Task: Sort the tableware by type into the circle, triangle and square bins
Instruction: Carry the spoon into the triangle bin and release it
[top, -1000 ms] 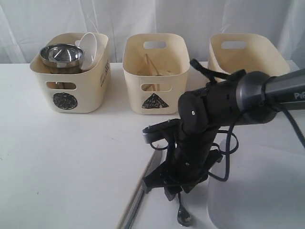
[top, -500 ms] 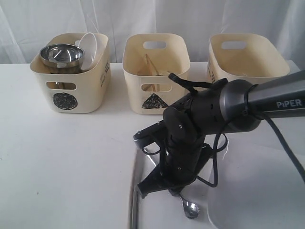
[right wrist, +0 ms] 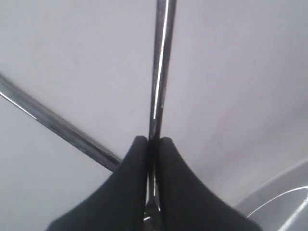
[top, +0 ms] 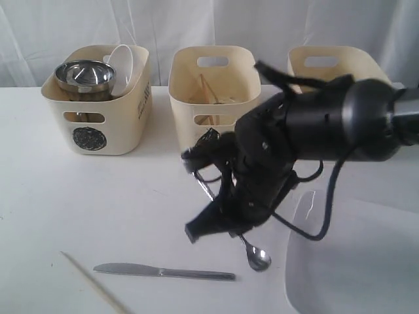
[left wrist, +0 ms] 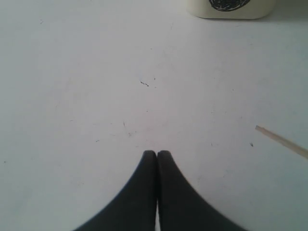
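Our right hand (right wrist: 153,142) is clamped on the spoon (top: 256,259), its bowl end low beside the plate (top: 347,261); left hand (left wrist: 157,155) together, empty; next, we judge, lift it over the triangle bin (top: 213,85) rim; release.

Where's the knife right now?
Exterior view: the knife lies flat on the table at the front, centre-left, between a loose wooden chopstick and the bowl of the held long spoon.
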`<state>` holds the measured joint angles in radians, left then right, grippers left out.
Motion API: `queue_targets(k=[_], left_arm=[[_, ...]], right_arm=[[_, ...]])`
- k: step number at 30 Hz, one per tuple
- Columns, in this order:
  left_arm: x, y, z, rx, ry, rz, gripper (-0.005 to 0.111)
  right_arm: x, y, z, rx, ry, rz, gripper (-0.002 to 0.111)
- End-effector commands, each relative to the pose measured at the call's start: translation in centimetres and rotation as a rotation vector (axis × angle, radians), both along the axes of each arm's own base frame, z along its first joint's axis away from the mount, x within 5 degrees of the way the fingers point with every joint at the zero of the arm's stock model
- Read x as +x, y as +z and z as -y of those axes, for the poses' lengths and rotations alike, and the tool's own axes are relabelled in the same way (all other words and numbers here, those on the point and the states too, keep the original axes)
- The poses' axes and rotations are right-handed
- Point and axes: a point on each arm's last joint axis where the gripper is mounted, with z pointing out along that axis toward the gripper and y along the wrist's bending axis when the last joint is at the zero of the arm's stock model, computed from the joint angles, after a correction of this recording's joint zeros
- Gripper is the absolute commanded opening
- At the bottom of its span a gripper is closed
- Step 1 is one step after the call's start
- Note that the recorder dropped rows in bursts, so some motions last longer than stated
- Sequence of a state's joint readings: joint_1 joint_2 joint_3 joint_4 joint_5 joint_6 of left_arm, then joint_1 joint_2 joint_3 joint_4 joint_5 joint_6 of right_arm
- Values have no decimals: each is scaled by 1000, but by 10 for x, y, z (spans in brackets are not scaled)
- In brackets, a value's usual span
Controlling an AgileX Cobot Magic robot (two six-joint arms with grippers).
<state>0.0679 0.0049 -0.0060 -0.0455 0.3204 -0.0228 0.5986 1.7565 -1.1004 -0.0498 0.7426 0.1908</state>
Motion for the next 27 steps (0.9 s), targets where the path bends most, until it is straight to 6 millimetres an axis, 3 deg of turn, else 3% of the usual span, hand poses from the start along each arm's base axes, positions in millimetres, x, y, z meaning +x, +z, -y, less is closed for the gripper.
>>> queue_targets(k=[1,7,10,17,21,24,27], left_arm=[[0,-2,0,-7,0,-5,0],[0,-2,0,-7,0,-5,0],[0,-2,0,-7,0,-5,0],[0,-2,0,-7,0,-4,0],[0,-2,0,-7,0,-4,0],[0,-2,0,-7,0,-4,0],[0,-2,0,-7,0,-4,0]], right_arm=[[7,60,-4,148,14,233,0],[33,116,-17,368,97,704,0],[50,126,-17,470,95,868,0],[103,113,19,627,-119,1128,0],[135,78,39,648,-285,1226,0],[157,62,33,614,-270,1226,0],[185,44,23,443,-150,1191,0]])
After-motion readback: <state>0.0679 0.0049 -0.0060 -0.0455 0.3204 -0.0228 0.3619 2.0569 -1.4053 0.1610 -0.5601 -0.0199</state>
